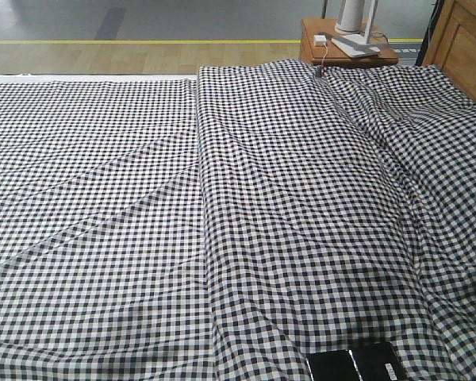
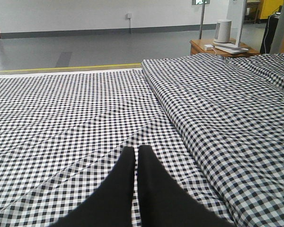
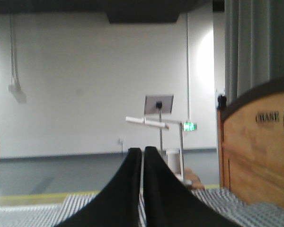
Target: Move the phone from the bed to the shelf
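The phone (image 1: 353,363), black and glossy with a small white sticker near its right end, lies flat on the bed (image 1: 222,214) at the very bottom edge of the front view, partly cut off. The bed's black-and-white check cloth fills that view, with a raised fold running down its middle. My left gripper (image 2: 136,147) hovers low over the cloth, its black fingers (image 2: 125,184) nearly together with nothing between them. My right gripper (image 3: 143,149) is shut too and points level across the room above the bed. Neither wrist view shows the phone. The shelf is out of view.
A small reddish-brown side table (image 1: 345,49) carrying a white lamp base and charger stands beyond the bed's far right corner. The wooden headboard (image 3: 260,156) rises along the right side. Grey floor with a yellow line (image 1: 143,41) lies behind the bed.
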